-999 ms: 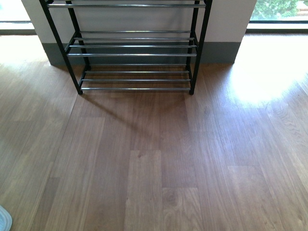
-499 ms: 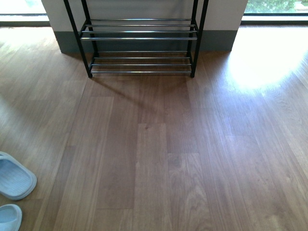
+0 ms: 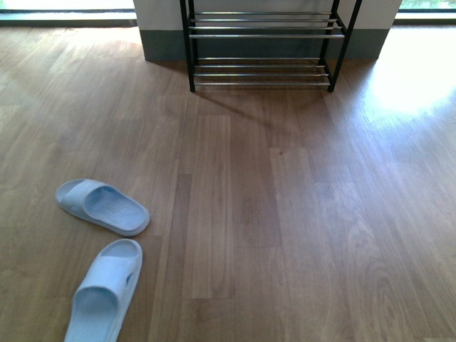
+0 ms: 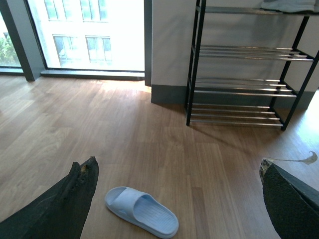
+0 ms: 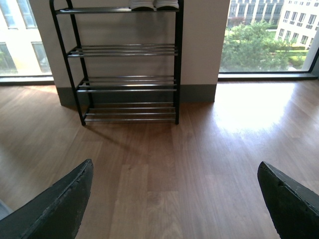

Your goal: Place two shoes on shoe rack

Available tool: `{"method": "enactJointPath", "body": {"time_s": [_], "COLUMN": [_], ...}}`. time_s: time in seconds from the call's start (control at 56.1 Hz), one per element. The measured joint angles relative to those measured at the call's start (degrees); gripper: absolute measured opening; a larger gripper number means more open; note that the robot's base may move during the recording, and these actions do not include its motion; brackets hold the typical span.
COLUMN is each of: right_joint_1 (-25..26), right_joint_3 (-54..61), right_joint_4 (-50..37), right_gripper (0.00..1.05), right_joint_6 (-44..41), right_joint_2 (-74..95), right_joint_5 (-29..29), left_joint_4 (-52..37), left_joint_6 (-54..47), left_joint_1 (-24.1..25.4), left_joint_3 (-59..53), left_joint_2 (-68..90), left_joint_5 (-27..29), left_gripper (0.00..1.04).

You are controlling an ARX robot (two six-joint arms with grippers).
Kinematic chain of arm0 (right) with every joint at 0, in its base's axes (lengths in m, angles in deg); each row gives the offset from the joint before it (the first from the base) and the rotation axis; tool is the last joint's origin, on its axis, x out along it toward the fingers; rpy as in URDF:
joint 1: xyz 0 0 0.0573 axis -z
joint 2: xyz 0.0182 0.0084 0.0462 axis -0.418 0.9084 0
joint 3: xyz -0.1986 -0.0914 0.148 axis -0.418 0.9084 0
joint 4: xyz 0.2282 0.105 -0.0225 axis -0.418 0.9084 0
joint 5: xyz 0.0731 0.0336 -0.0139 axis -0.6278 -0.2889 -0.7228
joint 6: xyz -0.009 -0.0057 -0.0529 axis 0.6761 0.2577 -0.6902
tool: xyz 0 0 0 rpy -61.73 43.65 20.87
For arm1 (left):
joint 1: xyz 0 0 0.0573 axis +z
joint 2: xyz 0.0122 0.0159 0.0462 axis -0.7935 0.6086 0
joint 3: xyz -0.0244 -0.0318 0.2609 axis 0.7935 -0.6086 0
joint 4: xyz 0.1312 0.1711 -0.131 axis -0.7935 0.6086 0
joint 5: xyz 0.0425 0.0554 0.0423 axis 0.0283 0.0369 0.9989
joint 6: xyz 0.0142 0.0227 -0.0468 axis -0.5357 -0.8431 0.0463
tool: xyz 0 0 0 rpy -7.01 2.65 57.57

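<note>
- Two pale blue moulded slide sandals (image 3: 103, 206) lie on the wooden floor (image 3: 299, 214) at the robot's left, well apart from the black-framed, silver-rodded shoe rack (image 3: 260, 35).
- The left gripper (image 4: 177, 167) and right gripper (image 5: 175, 168) both gape empty.
- The left one best descends over the farther sandal's strap, pinching squarely.

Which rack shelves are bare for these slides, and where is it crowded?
The three lower shelves of the shoe rack are bare end to end. Only the top shelf is partly taken: shoes sit at one end.
</note>
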Motion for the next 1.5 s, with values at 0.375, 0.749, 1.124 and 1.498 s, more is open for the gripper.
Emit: {"method": "enactJointPath", "body": {"time_s": [0.375,0.749,1.124,1.498], "right_joint_1": [0.0,0.0,0.0,0.0], "right_joint_3": [0.0,0.0,0.0,0.0], "right_joint_4": [0.0,0.0,0.0,0.0], "right_gripper": [0.96,0.96,0.96,0.96], "right_joint_6": [0.0,0.0,0.0,0.0], "right_joint_2": [0.0,0.0,0.0,0.0], "right_joint_5": [-0.2,0.1,-0.2,-0.1], "left_joint_4": [0.0,0.0,0.0,0.0], "left_joint_6": [0.0,0.0,0.0,0.0], "left_joint_1": [0.0,0.0,0.0,0.0], "left_joint_3": [0.0,0.0,0.0,0.0], "left_joint_2": [0.0,0.0,0.0,0.0], "left_joint_5": [0.2,0.0,0.3,0.2], "left_gripper": [0.95,0.95,0.95,0.95]}}
